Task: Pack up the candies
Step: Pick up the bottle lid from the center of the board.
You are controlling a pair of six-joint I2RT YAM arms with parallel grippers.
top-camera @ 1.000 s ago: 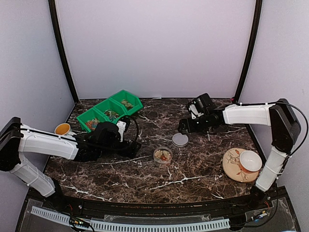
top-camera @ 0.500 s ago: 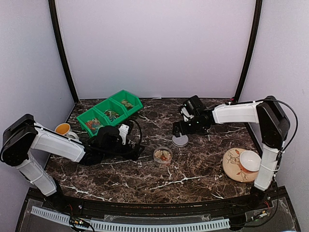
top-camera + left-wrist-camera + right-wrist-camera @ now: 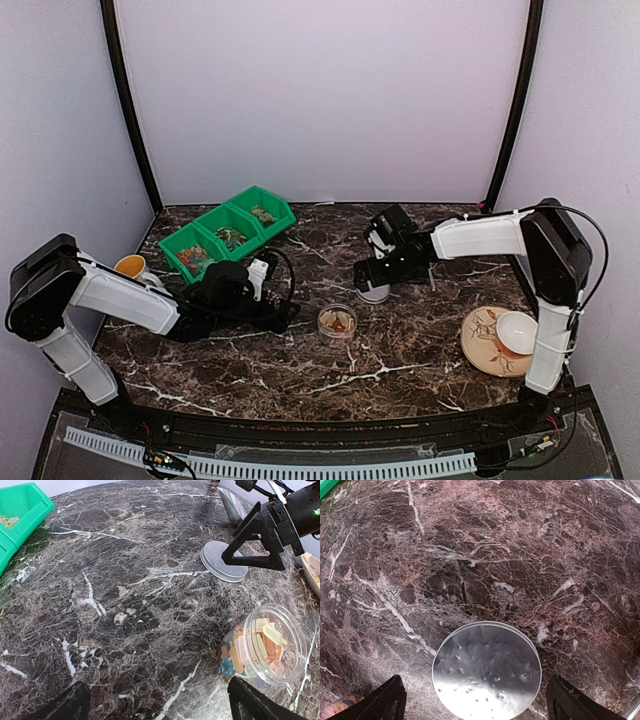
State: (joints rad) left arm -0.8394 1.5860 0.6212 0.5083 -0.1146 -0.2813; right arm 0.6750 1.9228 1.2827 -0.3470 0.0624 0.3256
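Both stand wide open, holding nothing: we see our left pincer (image 3: 160, 705) low near the open jar (image 3: 296, 630) of candies (image 3: 252, 647) mid-counter (image 3: 400, 350), our right pincer (image 3: 480, 700) straddling the metal lid (image 3: 486, 672); more candies fill green bins (image 3: 228, 232) by the far-left corner

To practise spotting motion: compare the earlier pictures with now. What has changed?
The right hand moved left to the metal lid, open, gripping nothing. The left hand shifted slightly right toward the candy jar, also open. Lid, jar and green bins stayed put.
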